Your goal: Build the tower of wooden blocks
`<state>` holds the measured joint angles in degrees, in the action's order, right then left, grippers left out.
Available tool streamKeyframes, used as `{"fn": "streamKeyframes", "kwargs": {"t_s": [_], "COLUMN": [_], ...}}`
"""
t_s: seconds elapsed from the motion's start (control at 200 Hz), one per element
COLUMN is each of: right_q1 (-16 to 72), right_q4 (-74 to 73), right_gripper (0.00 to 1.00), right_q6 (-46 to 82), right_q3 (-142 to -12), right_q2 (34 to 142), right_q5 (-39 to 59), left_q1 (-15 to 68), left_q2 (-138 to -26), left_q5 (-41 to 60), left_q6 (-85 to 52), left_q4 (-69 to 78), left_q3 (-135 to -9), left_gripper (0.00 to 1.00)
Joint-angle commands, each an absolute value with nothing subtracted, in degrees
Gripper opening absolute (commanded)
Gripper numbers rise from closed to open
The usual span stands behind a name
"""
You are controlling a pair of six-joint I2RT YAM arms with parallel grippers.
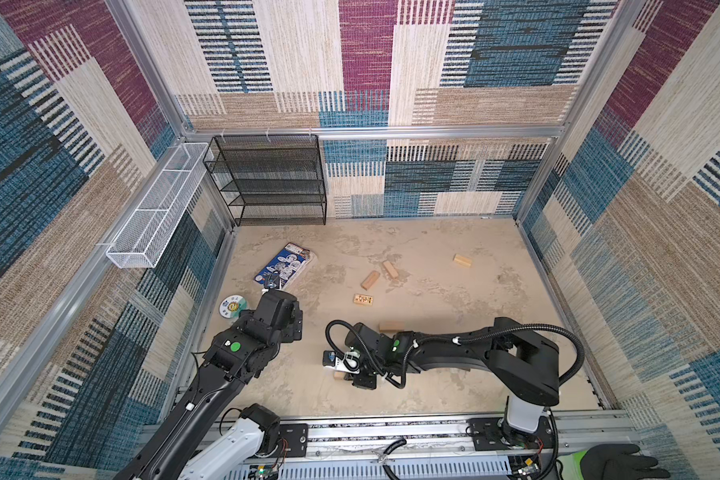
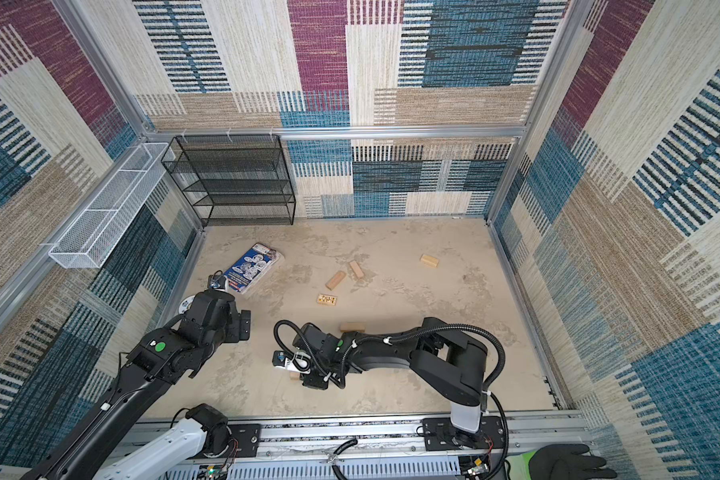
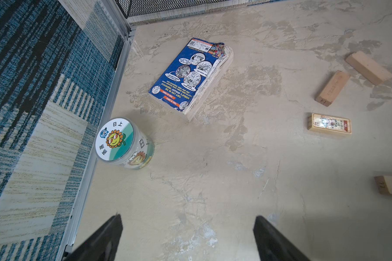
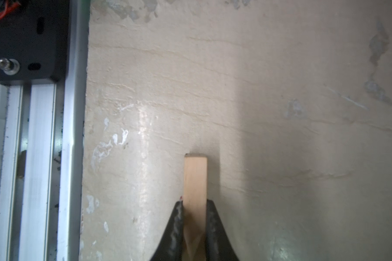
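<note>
My right gripper (image 4: 194, 203) is shut on a pale wooden bar (image 4: 195, 176), low over the table near the front rail. In both top views this bar (image 1: 340, 375) (image 2: 294, 376) peeks out beside the right gripper (image 1: 352, 377). Loose wood blocks lie mid-table: two plain bars (image 1: 370, 280) (image 1: 390, 269), a printed one (image 1: 362, 299) (image 3: 329, 123), one far right (image 1: 462, 260), and one partly hidden behind the right arm (image 1: 391, 326). My left gripper (image 3: 188, 218) hangs open over bare table at the left. The tower is out of view.
A blue printed packet (image 1: 285, 266) and a round labelled jar (image 1: 233, 306) lie at the left wall. A black mesh shelf (image 1: 267, 178) stands at the back left, with a white wire basket (image 1: 159, 208) on the left wall. A gloved hand (image 1: 616, 461) rests beyond the front rail (image 1: 391, 432).
</note>
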<state>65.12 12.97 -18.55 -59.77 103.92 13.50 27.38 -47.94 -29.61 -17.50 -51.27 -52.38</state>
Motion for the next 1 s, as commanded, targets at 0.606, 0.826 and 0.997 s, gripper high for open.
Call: {"fn": "streamKeyframes", "kwargs": {"t_s": [0.606, 0.826, 0.997], "right_q1": [59.27, 58.44, 58.42], "right_q4": [-1.26, -0.7, -0.2], "right_gripper": [0.27, 0.23, 0.29], "right_q6": [-4.05, -3.3, -3.66], "right_q3": [-52.56, -52.4, -52.79], "right_q2": [100.28, 102.28, 102.12], "right_q5": [21.79, 21.5, 24.25], "left_q1": [27.33, 27.33, 27.33], "left_q2": [-47.74, -47.72, -47.77], "left_q5": [-28.91, -28.83, -28.92], "left_q6": [-18.28, -18.28, -18.28], "left_q4": [-51.35, -51.33, -51.33], "left_q3": [-52.45, -52.43, -52.39], "left_gripper": [0.95, 0.95, 0.95]}}
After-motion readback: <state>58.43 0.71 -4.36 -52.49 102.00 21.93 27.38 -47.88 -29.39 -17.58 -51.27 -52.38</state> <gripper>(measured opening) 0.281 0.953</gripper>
